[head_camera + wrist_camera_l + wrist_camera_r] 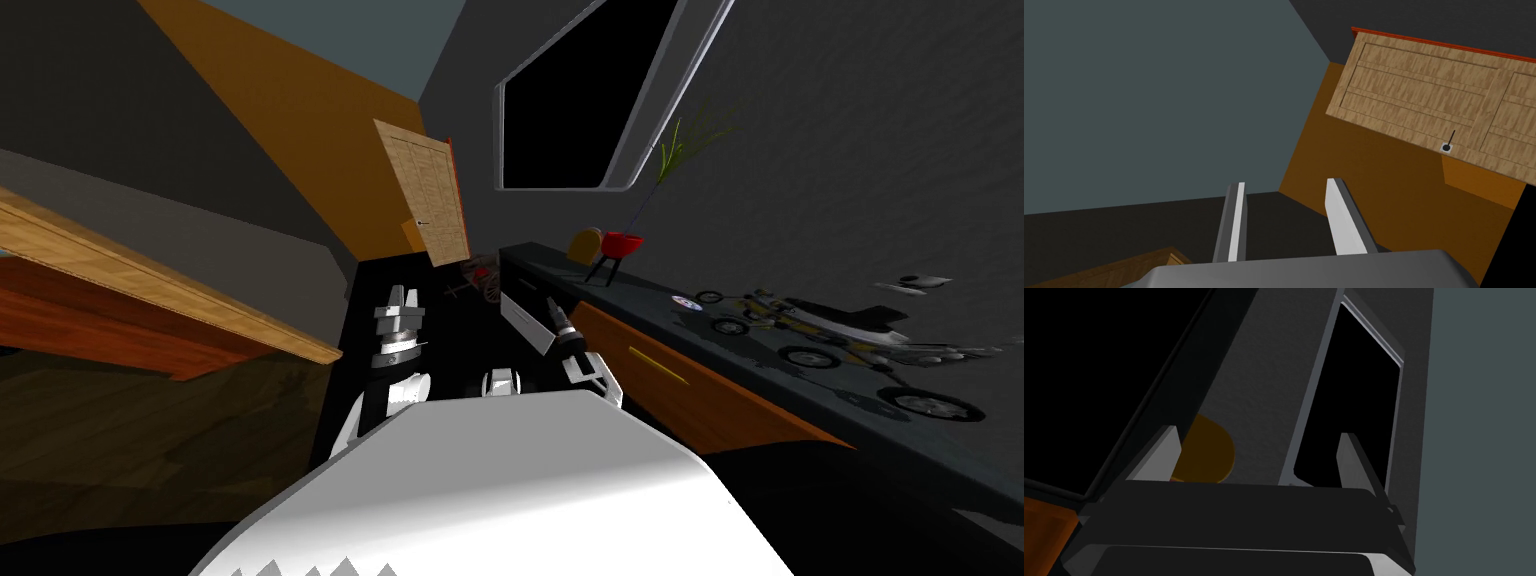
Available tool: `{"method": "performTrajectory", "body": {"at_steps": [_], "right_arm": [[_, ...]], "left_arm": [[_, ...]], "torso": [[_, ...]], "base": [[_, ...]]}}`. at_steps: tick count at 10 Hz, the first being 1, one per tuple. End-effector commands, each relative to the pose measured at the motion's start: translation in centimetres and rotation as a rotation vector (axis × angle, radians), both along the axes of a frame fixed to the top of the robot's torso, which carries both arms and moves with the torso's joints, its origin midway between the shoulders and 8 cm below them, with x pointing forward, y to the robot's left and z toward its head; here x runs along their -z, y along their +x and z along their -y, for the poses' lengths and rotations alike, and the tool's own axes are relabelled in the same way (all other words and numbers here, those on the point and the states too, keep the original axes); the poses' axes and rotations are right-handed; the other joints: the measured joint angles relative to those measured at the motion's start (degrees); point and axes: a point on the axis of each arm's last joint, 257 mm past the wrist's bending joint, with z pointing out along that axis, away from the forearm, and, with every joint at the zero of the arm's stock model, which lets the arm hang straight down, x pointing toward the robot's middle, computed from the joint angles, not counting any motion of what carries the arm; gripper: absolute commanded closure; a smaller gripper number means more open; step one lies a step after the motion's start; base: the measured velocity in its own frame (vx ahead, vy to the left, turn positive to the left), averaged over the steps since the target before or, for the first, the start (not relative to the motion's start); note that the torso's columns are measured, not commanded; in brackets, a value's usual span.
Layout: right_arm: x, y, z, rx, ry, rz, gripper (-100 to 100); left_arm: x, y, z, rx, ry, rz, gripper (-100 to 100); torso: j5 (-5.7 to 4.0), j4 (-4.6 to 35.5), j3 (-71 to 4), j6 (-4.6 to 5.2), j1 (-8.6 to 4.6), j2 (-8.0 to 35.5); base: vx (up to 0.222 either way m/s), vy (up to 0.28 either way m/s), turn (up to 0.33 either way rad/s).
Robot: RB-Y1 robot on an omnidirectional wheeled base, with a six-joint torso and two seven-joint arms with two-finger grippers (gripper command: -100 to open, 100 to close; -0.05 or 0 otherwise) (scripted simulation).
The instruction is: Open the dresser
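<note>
**A:** Orange-brown drawer front [720, 400] with a thin yellow bar handle [655, 362], that's where I'd grab. It's on the dresser [640, 285], which runs along the wall on the robot's right. The dresser's dark top carries toy vehicles [830, 340] and a plant in a little red pot [620, 245].

**B:** And the hands?

**A:** The right gripper [553, 303] is just off the dresser's front, further along it than the handle, not touching the handle. Its fingers are spread wide with nothing between them. The left gripper [400, 300] is well away from the dresser, also spread and empty.

**B:** How's it gonna handle?

**A:** My guess is it's rigid and fairly heavy, a drawer on slides, so it wants a straight pull out from the dresser's front. The bar looks slim and smooth. I'd pinch it at its middle so the drawer doesn't skew or the fingers slip off. Yank it and the stuff on top might wobble.
</note>
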Motion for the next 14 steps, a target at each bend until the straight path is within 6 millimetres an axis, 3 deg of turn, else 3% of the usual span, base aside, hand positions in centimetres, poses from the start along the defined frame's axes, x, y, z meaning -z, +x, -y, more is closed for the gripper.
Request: {"method": "performTrajectory", "body": {"at_steps": [1, 2, 3, 6, 9, 10, 13, 14], "right_arm": [[2.5, 1.0, 0.6, 0.019, -0.095, -0.066, -100], [4.3, 1.6, 1.1, 0.028, -0.181, -0.109, -100], [4.5, 1.6, 1.3, 0.035, -0.181, -0.119, -100], [8.3, 2.6, 3.4, 0.073, -0.359, -0.217, -100], [10.2, 2.9, 4.9, 0.1, -0.454, -0.272, -100], [11.8, 3.1, 6.5, 0.121, -0.547, -0.315, -100], [13.4, 3.1, 8.5, 0.154, -0.64, -0.369, -100], [14.6, 3.1, 10.5, 0.181, -0.731, -0.412, -100]], "left_arm": [[0.0, 0.0, 0.0, 0.0, 0.0, 0.0, 0], [0.0, 0.0, 0.0, 0.0, 0.0, 0.0, 0], [0.0, 0.0, 0.0, 0.0, 0.0, 0.0, 0], [0.0, 0.0, 0.0, 0.0, 0.0, 0.0, 0], [0.0, 0.0, 0.0, 0.0, 0.0, 0.0, 0], [0.0, 0.0, 0.0, 0.0, 0.0, 0.0, 0], [0.0, 0.0, 0.0, 0.0, 0.0, 0.0, 0], [0.0, 0.0, 0.0, 0.0, 0.0, 0.0, 0]], "torso": [[0.01, 0.0, 0.0, -0.03, 0.1, 0.0], [0.03, 0.0, 0.0, 0.01, 0.1, 0.0], [0.04, 0.0, 0.0, -0.03, 0.17, 0.0], [0.07, 0.0, 0.0, 0.01, 0.21, 0.0], [0.04, 0.0, 0.0, -0.03, 0.19, 0.0], [0.04, 0.0, 0.0, 0.0, 0.13, 0.0], [0.03, 0.0, 0.0, -0.03, 0.15, -0.1], [0.03, 0.0, 0.0, 0.0, 0.11, 0.0]], "base": [[0.073, 0.077, 0.068], [0.074, 0.086, 0.13], [0.077, 0.088, 0.065], [0.085, 0.12, 0.098], [0.079, 0.099, 0.078], [0.089, 0.112, 0.137], [0.087, 0.09, 0.077], [0.085, 0.102, 0.104]]}}
